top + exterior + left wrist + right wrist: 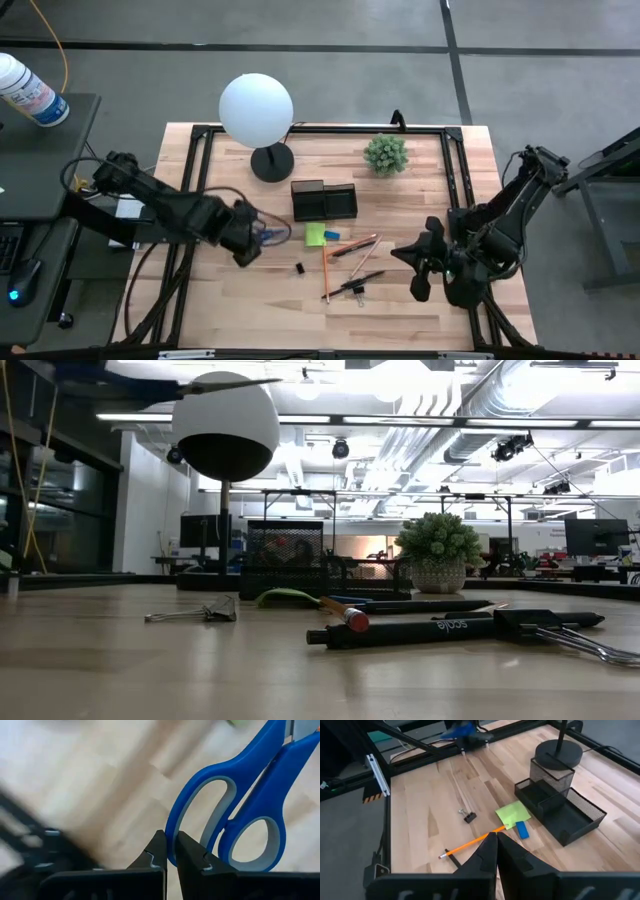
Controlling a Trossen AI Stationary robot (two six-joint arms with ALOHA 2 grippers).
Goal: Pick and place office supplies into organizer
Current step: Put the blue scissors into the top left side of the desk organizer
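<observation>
Blue-handled scissors (240, 805) hang in my left gripper (170, 852), which is shut on them above the table's left middle (245, 245). My right gripper (495, 845) is shut on nothing, raised over the near right (420, 270). The dark mesh organizer (323, 200) stands at the table's centre. In front of it lie a lime-green sticky pad (316, 234), a small blue block (332, 234), an orange pencil (345, 255) and a dark pen (430, 628). A small black clip (299, 268) lies apart, and a binder clip (355, 290) beside the pen. My left gripper pinches the outer rim of one blue handle loop (172, 827) between its two fingers. The fingers come steeply from above. The scissors point away below the fingers, blades farthest from them, and in the right wrist view (464, 732) they show lifted off the table.
A white globe lamp (256, 108) on a round black base (272, 162) stands behind the organizer, with a small potted plant (385, 153) to its right. A black frame (200, 140) borders the wooden table. Bare wood lies along the near edge (260, 310).
</observation>
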